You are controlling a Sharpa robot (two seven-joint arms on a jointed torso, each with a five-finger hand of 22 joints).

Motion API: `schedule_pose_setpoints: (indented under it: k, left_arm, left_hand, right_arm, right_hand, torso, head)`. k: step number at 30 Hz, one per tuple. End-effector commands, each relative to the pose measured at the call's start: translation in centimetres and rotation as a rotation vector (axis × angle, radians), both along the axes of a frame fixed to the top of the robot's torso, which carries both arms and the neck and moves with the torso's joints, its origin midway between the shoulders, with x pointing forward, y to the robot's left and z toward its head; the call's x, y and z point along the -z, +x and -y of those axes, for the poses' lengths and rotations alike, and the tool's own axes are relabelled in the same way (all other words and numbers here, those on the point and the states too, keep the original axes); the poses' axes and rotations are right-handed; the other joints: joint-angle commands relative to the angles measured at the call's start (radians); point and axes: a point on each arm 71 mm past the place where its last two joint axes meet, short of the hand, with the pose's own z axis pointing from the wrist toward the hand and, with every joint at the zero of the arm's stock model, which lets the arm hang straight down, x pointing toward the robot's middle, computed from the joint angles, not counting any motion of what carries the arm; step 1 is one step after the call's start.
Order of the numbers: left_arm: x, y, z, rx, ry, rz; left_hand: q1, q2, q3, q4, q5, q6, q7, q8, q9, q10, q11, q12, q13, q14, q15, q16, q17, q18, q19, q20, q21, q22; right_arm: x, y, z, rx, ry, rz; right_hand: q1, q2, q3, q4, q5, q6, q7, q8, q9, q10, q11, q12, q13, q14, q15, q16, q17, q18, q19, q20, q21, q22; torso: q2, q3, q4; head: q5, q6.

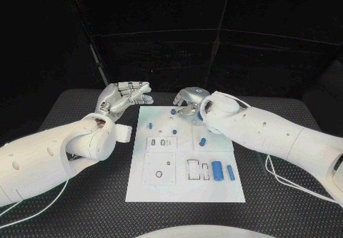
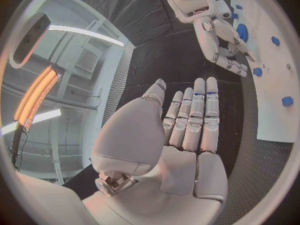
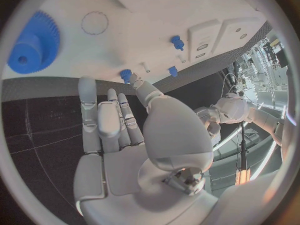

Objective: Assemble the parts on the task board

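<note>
The white task board (image 1: pixel 186 183) lies in the middle of the black table. On it are small blue pegs (image 1: pixel 151 124) (image 1: pixel 174 132), a blue piece (image 1: pixel 202 142) and two blue cylinders (image 1: pixel 216 170) (image 1: pixel 231 172) side by side. My right hand (image 1: pixel 189 101) hovers over the board's far edge with its fingers spread and nothing in them. Its thumb tip is close to a small blue peg (image 3: pixel 126 75) (image 1: pixel 174 112). A blue gear (image 3: pixel 31 45) lies on the board beside that hand. My left hand (image 1: pixel 125 96) is held up off the board's far left corner, fingers straight, holding nothing.
Outlined recesses (image 1: pixel 161 143) (image 1: pixel 194 169) mark the board's middle and near part. Black matting (image 1: pixel 85 198) surrounds the board. White cables (image 1: pixel 286 181) trail on the table at the right. My right forearm (image 1: pixel 257 129) crosses above the board's right side.
</note>
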Motion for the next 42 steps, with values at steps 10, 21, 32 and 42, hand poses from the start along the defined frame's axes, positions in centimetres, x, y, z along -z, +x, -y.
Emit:
schedule_pose_setpoints:
  k: [10, 21, 32, 42]
  left_arm:
    - [-0.2, 0.0, -0.5, 0.002, 0.003, 0.009]
    - [-0.1, 0.1, -0.4, 0.003, 0.003, 0.008]
    - [0.0, 0.3, -0.3, 0.003, 0.002, 0.007]
    - [0.0, 0.3, -0.4, 0.0, 0.004, 0.006]
  left_hand:
    - [0.007, 0.001, 0.001, -0.006, -0.004, 0.004, -0.001, -0.007, -0.001, -0.001, 0.003, -0.005, -0.001, 0.004, 0.003, -0.007, 0.002, 0.012, 0.005, -0.001, -0.005, -0.002]
    - [0.007, 0.001, 0.001, -0.006, -0.004, 0.004, -0.001, -0.007, -0.001, -0.001, 0.003, -0.005, -0.001, 0.004, 0.003, -0.007, 0.002, 0.012, 0.005, -0.001, -0.005, -0.002]
    - [0.008, 0.002, 0.0, -0.006, -0.004, 0.004, -0.002, -0.007, -0.001, -0.001, 0.003, -0.006, -0.001, 0.004, 0.003, -0.008, 0.002, 0.012, 0.005, -0.001, -0.005, -0.002]
    - [0.008, 0.002, 0.0, -0.006, -0.004, 0.004, -0.002, -0.008, -0.001, -0.001, 0.003, -0.007, -0.001, 0.004, 0.003, -0.008, 0.003, 0.012, 0.006, -0.001, -0.005, -0.002]
  right_arm:
    - [-1.4, -1.2, 9.5, 0.199, 0.201, -0.105]
    - [-0.1, -1.0, 12.1, 0.28, 0.186, -0.258]
    - [0.6, -0.3, 10.8, 0.27, 0.132, -0.276]
    - [0.8, -0.2, 10.4, 0.256, 0.089, -0.277]
  right_hand:
    - [-0.043, -0.062, -0.076, 0.075, 0.088, 0.055, -0.028, 0.021, 0.002, 0.351, -0.062, 0.232, 0.103, 0.048, -0.042, 0.114, 0.18, -0.025, 0.131, -0.038, 0.127, 0.202]
    - [0.08, -0.08, -0.3, 0.326, 0.147, -0.027, -0.016, 0.064, 0.002, 0.265, -0.049, 0.926, 0.816, 0.076, -0.03, 0.233, 0.403, -0.048, 0.186, -0.033, 0.213, 0.337]
    - [0.128, -0.071, -0.309, 0.359, 0.149, -0.032, -0.013, 0.091, 0.003, 0.324, -0.046, 1.083, 0.998, 0.086, -0.026, 0.258, 0.462, -0.053, 0.198, -0.028, 0.233, 0.368]
    - [0.157, -0.06, -0.307, 0.349, 0.167, -0.02, -0.015, 0.111, 0.005, 0.359, -0.048, 1.159, 1.089, 0.089, -0.027, 0.265, 0.478, -0.055, 0.203, -0.028, 0.243, 0.384]
  torso:
    - [-0.004, 0.0052, -0.0206]
    - [-0.002, 0.0064, -0.0183]
    - [-0.002, 0.0046, -0.0166]
    - [-0.003, 0.0046, -0.0187]
  head:
    - [-0.009, 0.01]
    - [-0.018, 0.005]
    - [-0.021, -0.002]
    - [-0.021, -0.007]
